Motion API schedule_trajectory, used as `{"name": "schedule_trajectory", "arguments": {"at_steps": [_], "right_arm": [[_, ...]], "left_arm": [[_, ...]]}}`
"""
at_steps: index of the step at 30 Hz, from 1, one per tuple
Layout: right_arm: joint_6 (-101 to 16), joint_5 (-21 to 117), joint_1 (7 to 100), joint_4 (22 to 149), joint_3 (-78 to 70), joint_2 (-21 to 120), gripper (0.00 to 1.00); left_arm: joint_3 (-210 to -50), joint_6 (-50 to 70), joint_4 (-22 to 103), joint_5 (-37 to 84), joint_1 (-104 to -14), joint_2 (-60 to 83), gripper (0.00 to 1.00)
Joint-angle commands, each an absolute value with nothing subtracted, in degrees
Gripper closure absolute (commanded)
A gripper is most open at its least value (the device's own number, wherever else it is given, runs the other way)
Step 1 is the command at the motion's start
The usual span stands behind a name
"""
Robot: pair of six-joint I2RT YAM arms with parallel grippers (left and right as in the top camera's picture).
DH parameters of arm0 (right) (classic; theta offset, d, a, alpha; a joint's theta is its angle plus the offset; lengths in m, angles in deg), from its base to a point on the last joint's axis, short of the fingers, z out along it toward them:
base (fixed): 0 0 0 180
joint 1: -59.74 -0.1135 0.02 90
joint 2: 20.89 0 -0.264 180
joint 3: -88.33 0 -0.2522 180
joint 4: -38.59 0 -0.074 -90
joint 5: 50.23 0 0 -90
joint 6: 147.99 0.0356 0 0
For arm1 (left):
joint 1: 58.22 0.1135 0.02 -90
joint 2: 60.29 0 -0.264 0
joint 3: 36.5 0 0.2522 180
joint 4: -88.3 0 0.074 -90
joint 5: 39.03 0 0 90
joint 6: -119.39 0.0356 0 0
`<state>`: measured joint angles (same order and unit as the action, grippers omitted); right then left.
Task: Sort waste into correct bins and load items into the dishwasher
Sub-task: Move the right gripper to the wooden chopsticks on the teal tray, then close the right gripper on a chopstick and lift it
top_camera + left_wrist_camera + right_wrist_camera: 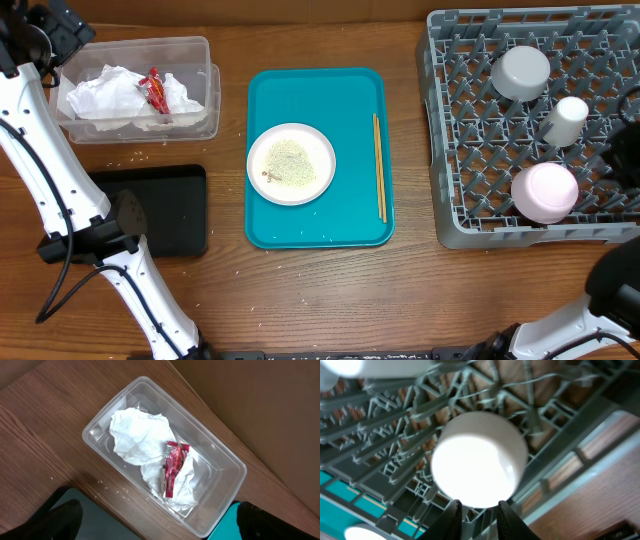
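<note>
Likely next: tipping rice (292,160) off plate (257,166).
With left claw (160,511), right claw (481,519) both released, grip rim level, tip over black tray (170,215).

Clear glossy plastic tub (220,455) holds crumpled paper napkins (132,435) on matt wood-grain table (320,290).

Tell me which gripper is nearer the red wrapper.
Left. The left gripper hangs above the clear tub containing the red wrapper; the right gripper is over the dish rack.
</note>
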<state>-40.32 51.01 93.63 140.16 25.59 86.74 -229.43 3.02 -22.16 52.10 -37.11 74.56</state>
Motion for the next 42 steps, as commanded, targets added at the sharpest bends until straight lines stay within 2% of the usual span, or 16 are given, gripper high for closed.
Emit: {"name": "schedule_trajectory", "arguments": {"at_steps": [1,6,13,18,19,24,28,33,42], "right_arm": [[-41.41,48.19,87.92,138.48,25.75,85.85,0.77],[-39.64,50.09,81.21,134.66,23.74,85.85,0.81],[-42.16,56.13,66.94,126.0,23.74,85.85,0.75],[-42.09,55.3,55.62,119.66,23.71,85.85,0.52],[-42.07,54.09,53.45,118.68,23.71,85.87,0.52],[-40.52,40.59,43.44,116.49,23.67,87.12,0.52],[-38.2,33.13,37.85,116.21,23.67,90.24,0.57],[-38.18,32.89,34.7,115.36,23.67,95.99,0.58],[-38.48,34.64,31.77,115.42,23.67,103.71,0.67]], "left_arm": [[-229.54,4.31,-22.25,52.49,-36.9,74.38,0.0],[-229.54,4.31,-22.25,52.47,-36.9,74.38,0.0],[-229.54,4.31,-22.25,52.49,-36.9,74.38,0.0],[-229.54,4.31,-22.25,52.49,-36.9,74.38,0.0],[-229.54,4.31,-22.25,52.47,-36.9,74.38,0.0],[-229.54,4.31,-22.25,52.47,-36.9,74.38,0.0],[-229.54,4.31,-22.25,52.49,-36.9,74.38,0.0],[-229.54,4.31,-22.25,52.47,-36.9,74.38,0.0],[-229.54,4.31,-22.25,52.49,-36.9,74.38,0.0]]}}
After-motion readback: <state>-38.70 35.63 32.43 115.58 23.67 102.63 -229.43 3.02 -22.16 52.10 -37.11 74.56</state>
